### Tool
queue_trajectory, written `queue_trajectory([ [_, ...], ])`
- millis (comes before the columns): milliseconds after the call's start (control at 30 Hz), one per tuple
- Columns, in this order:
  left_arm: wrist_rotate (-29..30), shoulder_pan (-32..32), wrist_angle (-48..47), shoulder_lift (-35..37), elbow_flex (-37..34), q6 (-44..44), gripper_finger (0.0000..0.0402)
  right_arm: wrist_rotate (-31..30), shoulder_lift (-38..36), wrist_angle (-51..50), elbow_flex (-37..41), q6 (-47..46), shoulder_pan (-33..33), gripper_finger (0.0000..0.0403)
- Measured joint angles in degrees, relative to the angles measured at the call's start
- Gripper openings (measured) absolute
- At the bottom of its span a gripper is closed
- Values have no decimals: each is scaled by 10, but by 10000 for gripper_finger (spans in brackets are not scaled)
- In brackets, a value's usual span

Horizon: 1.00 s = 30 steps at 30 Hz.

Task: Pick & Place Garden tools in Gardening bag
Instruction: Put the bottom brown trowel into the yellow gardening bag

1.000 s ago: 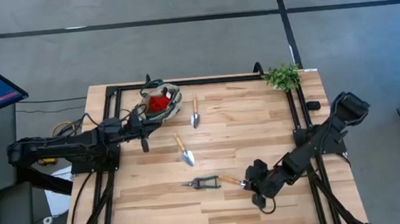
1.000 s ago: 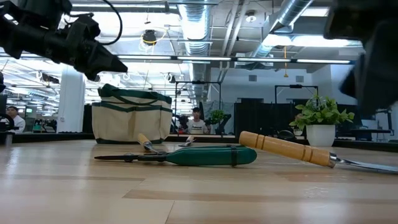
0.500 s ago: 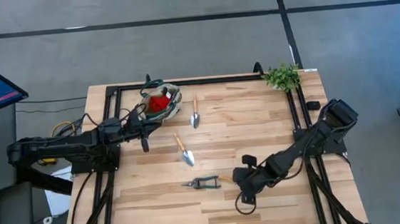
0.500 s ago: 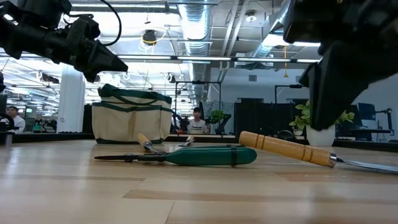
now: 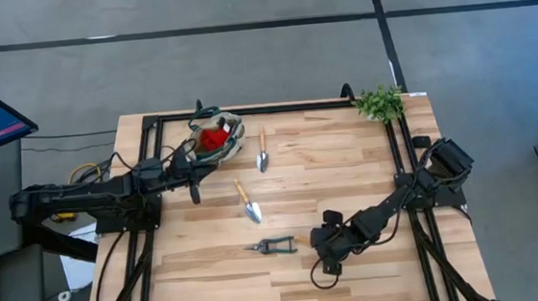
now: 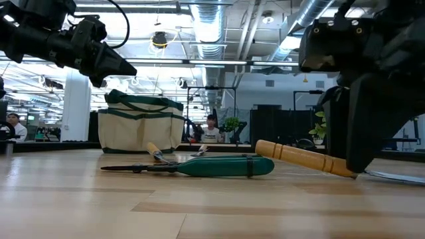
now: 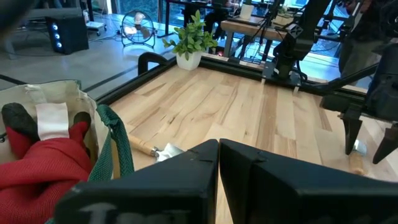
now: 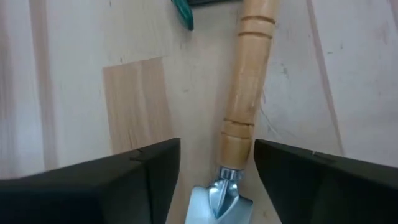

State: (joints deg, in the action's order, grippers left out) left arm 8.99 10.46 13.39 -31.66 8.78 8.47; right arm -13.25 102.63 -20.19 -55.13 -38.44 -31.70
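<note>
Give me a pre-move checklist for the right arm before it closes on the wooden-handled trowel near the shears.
1. Right gripper jaws open: ok, they stand wide in the right wrist view.
2. Wooden-handled trowel handle lies between the jaws: ok, it is centred in the gap.
3. Jaws low enough to grip: ok.
4. Pruning shears clear of the jaws: ok, only their green handle tip shows beyond the trowel's handle end.
5. Gardening bag mouth open: ok, with a red glove inside.
6. Left gripper out of the way: ok, shut and beside the bag.
</note>
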Motion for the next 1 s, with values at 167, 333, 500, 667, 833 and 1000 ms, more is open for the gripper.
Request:
queue_trajectory([
  [167, 0, 0, 0, 0, 0, 0, 2, -6, 0, 1, 0, 0, 0, 153],
  [333, 0, 0, 0, 0, 0, 0, 2, -6, 0, 1, 0, 0, 0, 106],
  [500, -1, 0, 0, 0, 0, 0, 2, -8, 0, 2, 0, -2, 0, 87],
  [667, -1, 0, 0, 0, 0, 0, 2, -7, 0, 17, 0, -2, 5, 88],
  [833, -2, 0, 0, 0, 0, 11, 2, -3, 0, 22, 0, 0, 8, 89],
  [1000, -2, 0, -1, 0, 0, 12, 2, 0, 0, 23, 0, 9, 7, 89],
])
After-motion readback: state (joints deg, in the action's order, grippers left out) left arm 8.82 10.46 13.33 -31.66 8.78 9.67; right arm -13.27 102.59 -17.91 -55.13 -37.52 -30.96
